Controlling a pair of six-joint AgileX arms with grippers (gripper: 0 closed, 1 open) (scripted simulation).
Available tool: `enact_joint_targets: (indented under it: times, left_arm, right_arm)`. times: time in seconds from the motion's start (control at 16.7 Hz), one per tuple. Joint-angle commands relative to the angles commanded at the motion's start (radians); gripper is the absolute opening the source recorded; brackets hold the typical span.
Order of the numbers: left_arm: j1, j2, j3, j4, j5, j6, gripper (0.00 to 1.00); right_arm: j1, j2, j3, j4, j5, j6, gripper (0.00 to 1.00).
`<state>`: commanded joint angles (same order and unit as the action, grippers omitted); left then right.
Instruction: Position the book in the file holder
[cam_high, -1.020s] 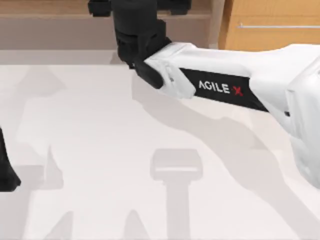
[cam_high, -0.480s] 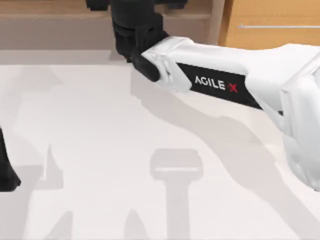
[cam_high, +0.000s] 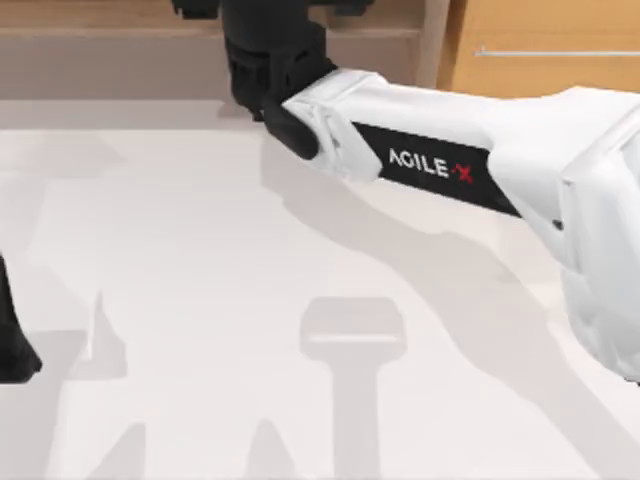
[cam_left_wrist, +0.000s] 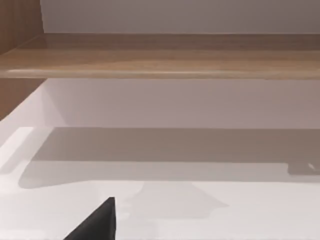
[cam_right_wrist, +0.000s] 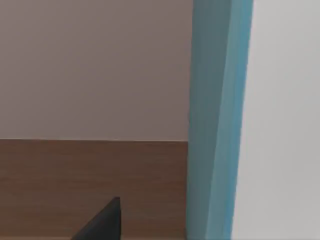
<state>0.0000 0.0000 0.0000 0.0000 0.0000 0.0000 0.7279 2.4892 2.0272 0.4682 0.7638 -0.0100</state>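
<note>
The book (cam_right_wrist: 235, 120) stands upright close before the right wrist camera, showing a teal edge beside a white face, with the wall and a wooden band behind it. My right arm reaches from the right side across to the table's far edge, where its black gripper (cam_high: 268, 40) sits beside the book. One dark fingertip (cam_right_wrist: 102, 222) pokes up beside the book. The file holder is out of view. My left gripper (cam_high: 12, 345) is parked at the table's left edge.
A wooden shelf ledge (cam_high: 90, 25) runs along the back of the white table (cam_high: 200, 300). A wooden cabinet with a handle (cam_high: 545, 50) stands at the back right. Arm shadows fall across the tabletop.
My right arm has crept a little farther toward the back of the table, its forearm shifting slightly left and up in the top view. The left arm has not moved.
</note>
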Motion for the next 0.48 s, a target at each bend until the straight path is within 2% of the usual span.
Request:
enact_joint_targets:
  times: [0.48]
  left_arm:
    - [0.000, 0.000, 0.000, 0.000, 0.000, 0.000, 1.00]
  right_arm:
    - [0.000, 0.000, 0.000, 0.000, 0.000, 0.000, 0.25]
